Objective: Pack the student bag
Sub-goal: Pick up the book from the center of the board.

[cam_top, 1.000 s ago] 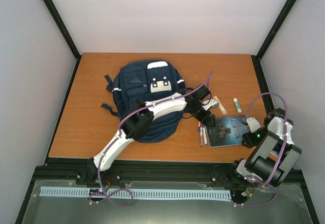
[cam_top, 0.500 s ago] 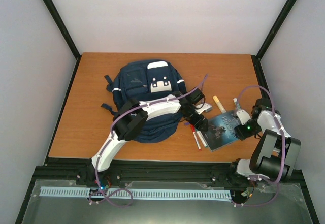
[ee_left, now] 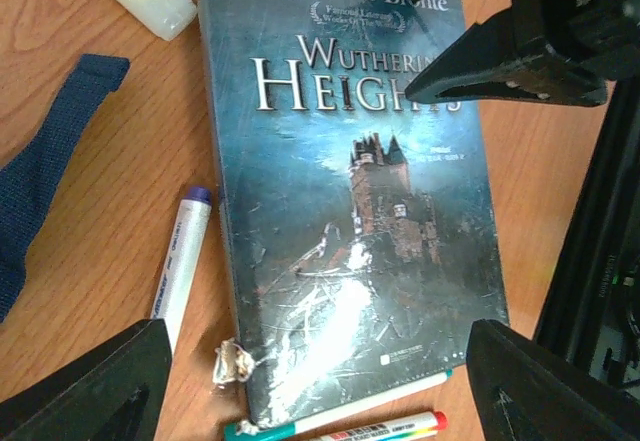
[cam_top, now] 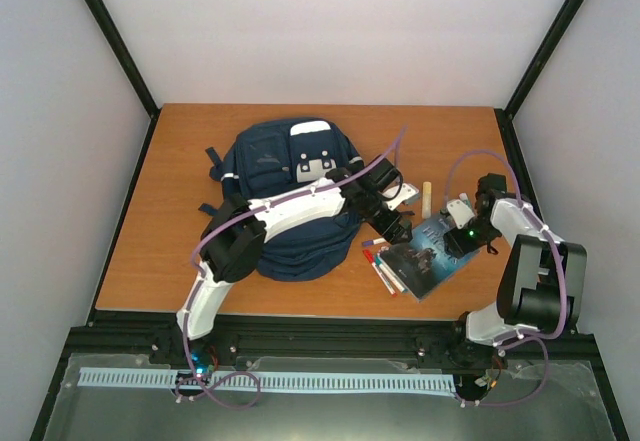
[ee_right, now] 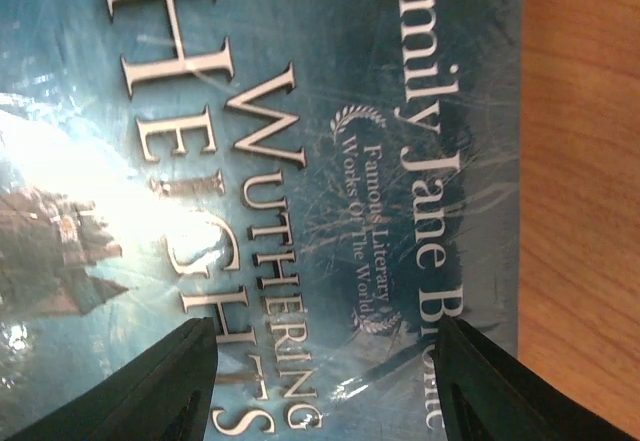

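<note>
The student bag [cam_top: 270, 176], navy with a white front patch, lies flat at the table's middle left, and one of its straps [ee_left: 45, 161] shows in the left wrist view. Right of it lies a dark blue book [cam_top: 425, 258], "Wuthering Heights" [ee_left: 350, 191]. My left gripper [cam_top: 398, 229] hovers open over the book's near-left end, its jaws [ee_left: 320, 401] wide apart with nothing between them. At the book's title end my right gripper [cam_top: 458, 236] is open too, and its jaws [ee_right: 320, 391] straddle the cover [ee_right: 250, 161] just above it.
Markers lie by the book: a blue-capped one [ee_left: 180, 261] on the left, a green-ended one [ee_left: 340, 416] and a red-capped one [ee_left: 390, 428] at its near edge. A pale yellow stick [cam_top: 427, 199] and a small white one [cam_top: 452, 206] lie behind it. Black frame posts edge the table.
The right arm swung forward and inward to the book's far end. The book slid left and turned toward the markers. My left gripper shifted slightly over the book's near end.
</note>
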